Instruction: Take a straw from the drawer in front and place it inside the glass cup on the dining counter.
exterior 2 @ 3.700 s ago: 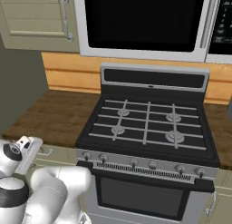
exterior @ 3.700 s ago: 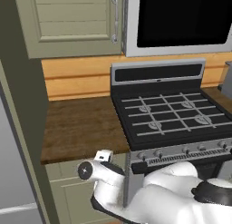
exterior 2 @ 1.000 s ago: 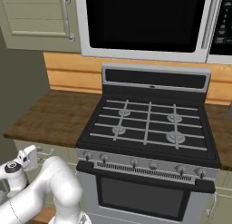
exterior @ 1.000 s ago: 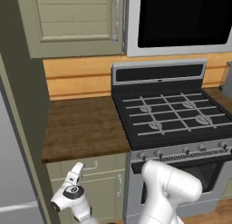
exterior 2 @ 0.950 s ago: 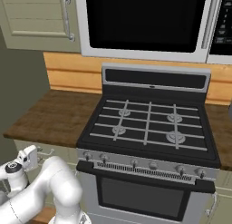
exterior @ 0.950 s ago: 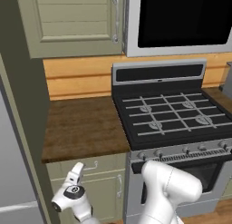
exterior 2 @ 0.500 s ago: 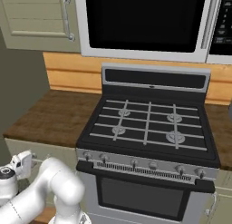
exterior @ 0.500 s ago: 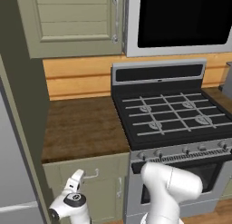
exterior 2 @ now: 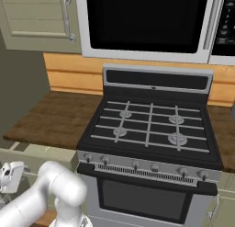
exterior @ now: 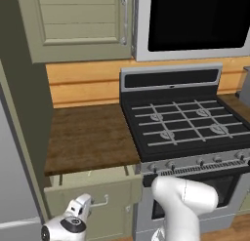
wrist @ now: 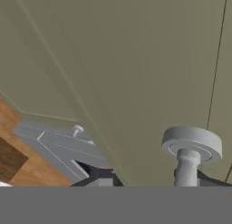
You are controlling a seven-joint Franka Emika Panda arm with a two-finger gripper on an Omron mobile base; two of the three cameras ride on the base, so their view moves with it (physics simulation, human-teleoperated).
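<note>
The sage-green drawer (exterior: 97, 185) sits under the dark wood worktop, pulled out a little so a narrow gap shows along its top rim (exterior 2: 32, 151). My gripper (exterior: 89, 205) is low at the drawer front, open around the small metal bow handle (exterior: 101, 203). In the hand view the panelled drawer front (wrist: 136, 60) is very close, a handle post (wrist: 190, 150) stands by my fingertips (wrist: 100, 177), and my gripper (wrist: 149, 180) is at the bottom edge. The straw is mostly hidden inside the drawer. The glass cup and the dining counter are out of view.
A black gas stove (exterior: 185, 123) with its oven door (exterior 2: 147, 198) stands right of the drawer. The short wood worktop (exterior: 88, 135) lies above the drawer. A tall green cabinet side (exterior: 24, 128) borders the left. Upper cabinet door (exterior: 78, 20) and a microwave (exterior 2: 147, 19) hang above.
My hand has drawn back and down toward the base with the handle, and the drawer has slid out a little, opening a gap under the worktop.
</note>
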